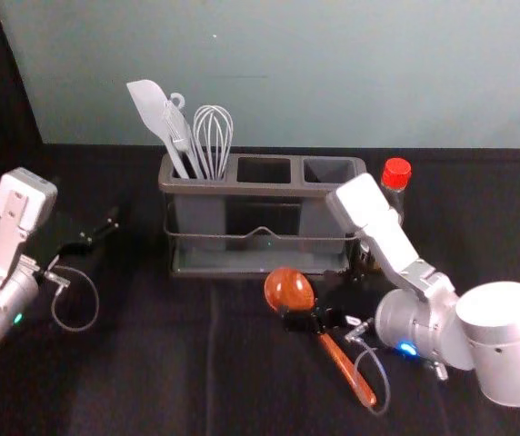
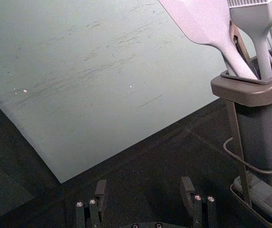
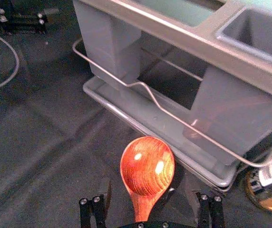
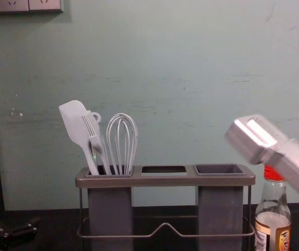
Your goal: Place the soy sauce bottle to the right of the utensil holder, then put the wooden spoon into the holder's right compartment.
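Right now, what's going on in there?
The right gripper is at the wooden spoon, open jaws either side of its neck, in front of the utensil holder. The soy sauce bottle stands to the holder's right. The spoon is not in the holder yet. The left gripper is parked on the holder's left, jaws open.

You have the bottle right of the holder, the spoon before it. Utensils stand in the left compartment.
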Tool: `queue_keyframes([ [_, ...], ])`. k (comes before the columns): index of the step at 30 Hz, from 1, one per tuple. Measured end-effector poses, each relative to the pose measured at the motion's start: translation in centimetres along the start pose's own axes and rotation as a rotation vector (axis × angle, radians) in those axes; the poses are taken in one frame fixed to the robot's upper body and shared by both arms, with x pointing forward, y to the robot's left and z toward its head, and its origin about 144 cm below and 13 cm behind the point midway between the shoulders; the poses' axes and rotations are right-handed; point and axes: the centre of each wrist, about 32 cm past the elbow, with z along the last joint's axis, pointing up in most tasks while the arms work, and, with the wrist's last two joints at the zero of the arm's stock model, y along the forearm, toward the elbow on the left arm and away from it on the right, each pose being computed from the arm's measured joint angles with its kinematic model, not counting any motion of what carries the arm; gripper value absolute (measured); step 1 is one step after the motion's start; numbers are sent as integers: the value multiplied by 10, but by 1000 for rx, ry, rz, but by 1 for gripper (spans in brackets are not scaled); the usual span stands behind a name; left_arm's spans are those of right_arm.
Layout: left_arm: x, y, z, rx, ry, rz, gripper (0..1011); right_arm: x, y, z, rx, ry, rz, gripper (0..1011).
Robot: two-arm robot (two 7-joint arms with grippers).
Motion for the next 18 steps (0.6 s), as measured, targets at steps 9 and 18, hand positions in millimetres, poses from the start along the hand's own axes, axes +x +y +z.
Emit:
queue_keyframes([
  [9,0,0,0,0,0,0,1000,0,22,8,-55,16,15,1000],
  [18,0,0,0,0,0,0,1000,-1,32,10,-67,27,21,1000],
])
